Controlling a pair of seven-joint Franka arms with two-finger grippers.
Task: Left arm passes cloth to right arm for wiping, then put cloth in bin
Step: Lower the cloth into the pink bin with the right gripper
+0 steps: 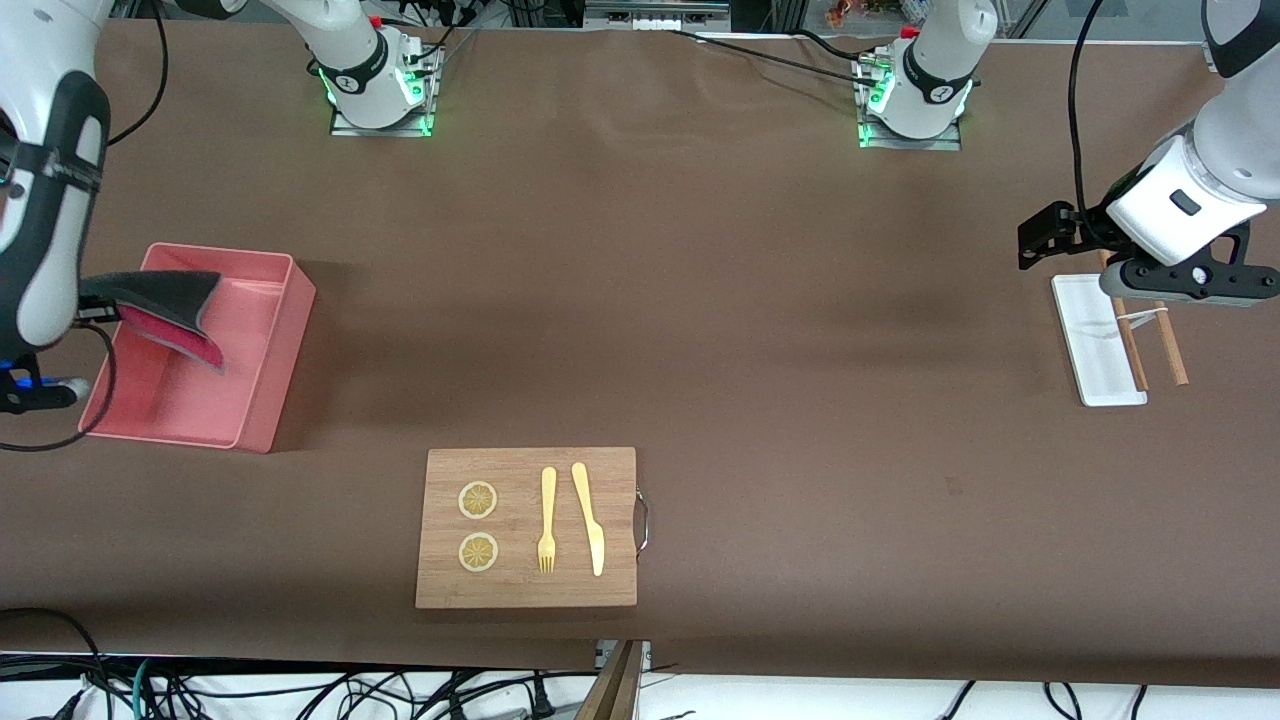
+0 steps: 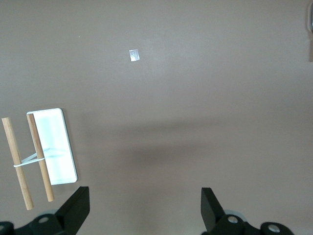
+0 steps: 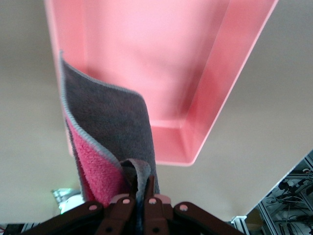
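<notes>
The cloth (image 1: 165, 305) hangs in the air over the bin (image 1: 275, 375). It is folded, so you can see its dark grey face on the outside and its red-pink face underneath. The right gripper (image 3: 139, 198) has its two fingers squeezed tight on one edge of the cloth, and the rest of the cloth droops down toward the bin. In the right wrist view the cloth's lower end hangs above the bin's inside, close to one long wall.

The bin is a pink tub with straight walls. It sits at the right arm's end of the table. Nothing lies on its floor that can be seen; the cloth is above it, not resting in it.

Nearer the front camera, around the middle of the table, lies a wooden board (image 1: 440, 585) with a small metal handle. On it are two round lemon slices (image 1: 478, 500), a yellow fork (image 1: 547, 520) and a yellow knife (image 1: 589, 518), side by side.

At the left arm's end of the table there is a flat white tray (image 1: 1088, 345). Two wooden sticks (image 1: 1170, 350) tied with a band lie beside it, one of them on its edge.

The left gripper (image 2: 145, 205) waits above the table near the tray. Its fingers are spread wide and hold nothing.
</notes>
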